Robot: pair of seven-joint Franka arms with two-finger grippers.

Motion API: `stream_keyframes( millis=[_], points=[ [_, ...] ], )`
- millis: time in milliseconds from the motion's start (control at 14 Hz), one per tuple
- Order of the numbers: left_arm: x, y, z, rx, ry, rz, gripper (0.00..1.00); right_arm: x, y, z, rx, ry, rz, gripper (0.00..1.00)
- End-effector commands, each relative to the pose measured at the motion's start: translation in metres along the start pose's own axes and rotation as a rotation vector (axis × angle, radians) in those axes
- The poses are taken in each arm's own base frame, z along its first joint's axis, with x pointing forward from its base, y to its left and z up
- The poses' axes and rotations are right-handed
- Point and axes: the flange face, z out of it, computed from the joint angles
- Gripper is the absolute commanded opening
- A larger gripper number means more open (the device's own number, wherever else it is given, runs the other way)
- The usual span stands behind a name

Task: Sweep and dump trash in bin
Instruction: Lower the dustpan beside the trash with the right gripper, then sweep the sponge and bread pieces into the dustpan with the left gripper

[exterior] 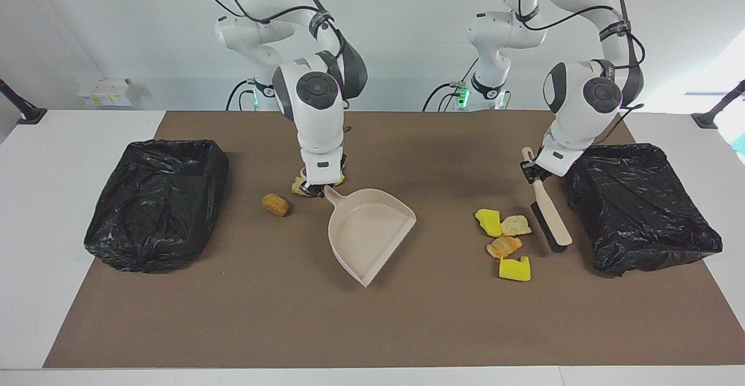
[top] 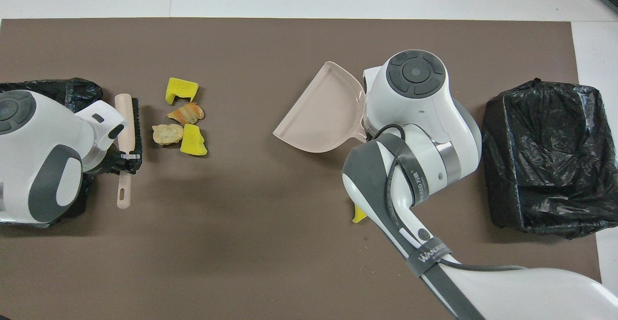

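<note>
My left gripper [exterior: 534, 175] [top: 126, 158] is shut on the handle of a tan brush [exterior: 550, 217] [top: 128, 122]. The brush's bristles sit low by the mat, between the trash cluster and the black-lined bin [exterior: 640, 205] at the left arm's end. The cluster holds two yellow sponge chunks [exterior: 488, 221] [exterior: 514, 268], a tan bit [exterior: 515, 225] and an orange bit [exterior: 503, 247]. My right gripper [exterior: 317, 191] is shut on the handle of the beige dustpan [exterior: 372, 229] [top: 318, 117], whose mouth is held above the mat. An orange-brown nugget [exterior: 275, 204] and a tan scrap [exterior: 300, 186] lie beside that gripper.
A second black-lined bin [exterior: 157, 199] [top: 545, 156] stands at the right arm's end of the brown mat [exterior: 372, 322]. A yellow scrap [top: 358, 214] peeks out from under the right arm. White table edges surround the mat.
</note>
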Motion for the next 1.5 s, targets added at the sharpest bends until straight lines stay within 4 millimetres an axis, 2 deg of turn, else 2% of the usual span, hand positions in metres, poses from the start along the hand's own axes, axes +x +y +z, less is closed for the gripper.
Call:
stream_keyframes(
  millis=[0,143,215,429,572,644,715,787,858,1002,1431],
  points=[
    [0.01,0.008,0.006,0.003,0.017,0.02,0.0,0.003,-0.008,-0.001,0.0,0.024,-0.042,0.0],
    [0.011,0.011,0.011,-0.006,0.02,0.013,0.0,0.013,-0.026,0.002,0.0,0.016,-0.077,0.0],
    [0.01,0.012,0.011,-0.006,0.02,0.016,0.0,0.014,-0.027,0.006,0.001,0.008,-0.08,0.0],
    [0.007,0.014,0.014,-0.007,0.012,0.021,0.0,0.028,-0.048,0.024,-0.006,-0.023,-0.151,0.0],
    [0.006,0.02,0.014,-0.01,0.015,0.032,0.0,0.017,-0.042,0.044,0.024,-0.027,-0.304,0.0],
    [0.006,0.029,0.012,-0.032,0.021,0.033,0.0,0.009,-0.036,0.049,0.03,-0.027,-0.303,0.0],
    [0.006,0.035,0.017,-0.042,0.015,0.028,0.0,0.008,-0.039,0.049,0.029,-0.028,-0.314,0.0],
    [0.007,0.05,0.031,-0.038,0.007,0.051,0.0,0.007,-0.037,0.05,0.019,-0.042,-0.344,0.0],
    [0.009,0.057,0.033,-0.044,0.029,0.057,0.0,0.006,-0.036,0.052,0.022,-0.051,-0.41,0.0],
    [0.007,0.066,0.032,-0.045,0.032,0.073,0.0,-0.002,-0.03,0.059,0.02,-0.077,-0.463,0.0],
    [-0.012,0.116,0.032,-0.066,0.023,0.142,0.0,0.001,-0.033,0.058,0.011,-0.072,-0.465,0.0]
  ],
)
